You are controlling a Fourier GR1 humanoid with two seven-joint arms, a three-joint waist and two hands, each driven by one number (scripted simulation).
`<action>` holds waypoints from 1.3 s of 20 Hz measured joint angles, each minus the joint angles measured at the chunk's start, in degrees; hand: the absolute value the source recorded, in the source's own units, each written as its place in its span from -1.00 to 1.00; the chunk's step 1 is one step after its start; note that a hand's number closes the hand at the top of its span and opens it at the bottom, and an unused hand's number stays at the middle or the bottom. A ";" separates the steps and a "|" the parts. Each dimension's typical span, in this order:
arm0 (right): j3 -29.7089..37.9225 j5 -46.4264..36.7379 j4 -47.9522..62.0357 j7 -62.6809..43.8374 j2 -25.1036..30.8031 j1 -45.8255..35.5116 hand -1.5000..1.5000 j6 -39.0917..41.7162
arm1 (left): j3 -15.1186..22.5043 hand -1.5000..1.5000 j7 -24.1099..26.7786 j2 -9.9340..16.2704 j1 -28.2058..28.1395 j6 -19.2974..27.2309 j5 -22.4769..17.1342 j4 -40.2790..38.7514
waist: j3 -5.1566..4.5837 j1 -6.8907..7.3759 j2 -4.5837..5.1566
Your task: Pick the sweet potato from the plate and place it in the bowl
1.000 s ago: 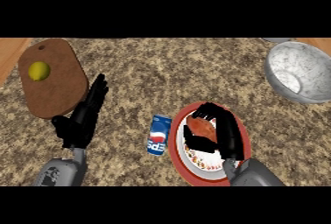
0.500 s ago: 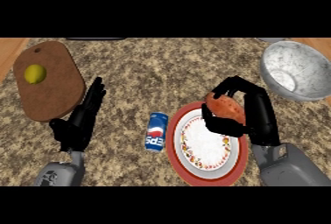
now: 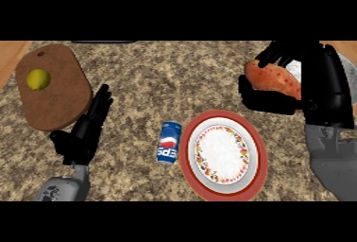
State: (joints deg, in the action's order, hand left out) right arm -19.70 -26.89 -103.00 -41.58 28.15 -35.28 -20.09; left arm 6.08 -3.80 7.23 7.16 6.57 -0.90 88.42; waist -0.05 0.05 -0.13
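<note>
Right robot hand (image 3: 307, 80) lifted sweet potato (image 3: 273, 80) off plate (image 3: 222, 153).

Colours here: the sweet potato (image 3: 275, 80) is orange-red with a paler pinkish patch, wrapped in the black right hand (image 3: 307, 75). The left hand (image 3: 87, 127) is black too, on a grey forearm. The plate (image 3: 223, 156) has a red rim, white middle and a ring of little red and yellow speckles. The can (image 3: 167, 142) is blue with white lettering and a red-white logo. The cutting board (image 3: 52, 90) is plain brown wood with a yellow lemon (image 3: 38, 79) on it. The counter (image 3: 174, 80) is mottled brown and beige, granite-looking.
</note>
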 measured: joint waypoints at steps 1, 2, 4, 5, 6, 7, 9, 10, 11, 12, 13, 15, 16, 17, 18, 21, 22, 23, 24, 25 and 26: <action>1.07 -0.42 0.68 -1.27 -0.08 -1.82 1.00 1.19 | -0.03 0.00 0.09 -0.13 0.19 -0.09 0.04 -0.21 | 0.00 0.05 0.03; 2.23 -0.46 2.36 -1.23 -0.44 -3.36 1.00 1.99 | 0.18 0.00 -0.42 -0.48 0.62 0.20 0.41 -0.22 | 0.00 0.13 0.05; 4.23 -1.16 4.02 -2.67 -0.96 -5.89 1.00 3.76 | 0.41 0.00 -0.66 -1.11 0.95 0.58 0.95 -0.49 | 0.01 0.17 0.08; 5.34 -1.37 4.78 -2.17 -0.78 -5.90 1.00 4.21 | -0.01 0.00 -0.98 -1.09 1.53 0.40 0.72 -0.70 | 0.00 0.15 0.09; 6.67 -1.12 5.53 -1.90 -0.28 -6.29 1.00 5.22 | -0.25 0.00 -1.25 -0.84 1.67 0.21 0.74 -0.47 | 0.01 0.15 0.10; 7.91 -1.00 7.00 -1.53 -0.15 -7.35 1.00 6.02 | -0.30 0.00 -1.09 -0.81 1.37 0.08 0.84 -0.44 | 0.02 0.20 0.11; 10.86 0.39 11.08 0.23 0.24 -9.38 1.00 7.25 | -0.29 0.00 -1.28 -0.76 0.91 -0.06 1.00 0.25 | 0.02 0.38 0.16; 12.19 0.89 12.60 1.11 0.81 -9.68 1.00 7.98 | -0.67 0.00 -1.36 -0.41 0.78 -0.37 0.80 0.60 | 0.02 0.39 0.16; 12.65 0.53 14.64 2.20 1.31 -9.95 1.00 8.49 | -0.65 0.00 -0.92 -0.65 0.90 -0.33 0.95 0.11 | 0.02 0.41 0.20; 13.07 -0.14 16.33 2.47 2.14 -10.37 1.00 9.12 | -1.14 0.00 -0.59 -0.37 0.85 -0.85 0.45 -0.07 | 0.02 0.44 0.23; 13.87 -0.53 17.76 3.69 3.12 -9.90 1.00 9.29 | -0.88 0.00 -0.75 -0.77 0.64 -0.54 0.65 0.08 | 0.02 0.42 0.23; 14.03 -2.26 22.57 5.18 3.76 -11.40 1.00 9.87 | -0.67 0.00 -0.63 -1.10 0.96 -0.41 1.00 -0.06 | 0.04 0.62 0.30; 13.75 -3.33 24.45 6.31 4.35 -11.04 1.00 10.00 | -0.81 0.00 -0.48 -1.17 1.46 -0.33 1.13 -0.63 | 0.02 0.61 0.36; 13.50 -4.54 26.46 7.12 4.85 -11.22 1.00 10.13 | -0.94 0.00 0.01 -1.17 1.44 -0.55 1.04 -1.12 | 0.03 0.67 0.40; 14.05 -4.76 28.66 8.87 5.75 -11.37 1.00 10.57 | -0.72 0.00 -0.62 -1.35 1.43 -0.48 1.07 -0.44 | 0.03 0.74 0.41; 14.91 -7.18 36.41 12.95 6.51 -12.60 1.00 9.41 | -0.96 0.00 -0.65 -0.87 1.18 -1.26 0.83 0.13 | 0.05 1.03 0.46; 15.59 -7.51 38.44 14.58 6.84 -12.36 1.00 8.87 | -1.01 0.00 -0.52 -0.84 1.05 -1.39 0.85 0.20 | 0.05 0.98 0.45; 16.44 -7.68 41.00 16.49 7.10 -12.51 1.00 8.20 | -1.36 0.00 -0.54 -0.79 1.51 -1.52 0.68 -0.13 | 0.06 0.96 0.47; 17.25 -7.81 43.19 18.55 7.29 -12.12 1.00 7.26 | -1.47 0.00 -0.55 -0.84 1.59 -1.60 0.58 0.04 | 0.06 0.94 0.47; 17.66 -8.37 45.49 19.72 6.87 -12.21 1.00 6.13 | -0.89 0.00 -1.53 -0.94 1.09 -1.58 0.86 1.20 | 0.07 1.01 0.45; 18.62 -8.25 48.02 21.74 7.25 -12.32 1.00 5.56 | -0.85 0.00 -2.25 -1.25 1.65 -1.22 1.03 1.20 | 0.08 1.03 0.49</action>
State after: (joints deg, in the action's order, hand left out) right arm -1.09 -35.14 -54.98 -19.84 35.40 -47.60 -14.53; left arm 5.23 -6.05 5.99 8.81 5.35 0.13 89.62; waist 0.03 1.08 0.35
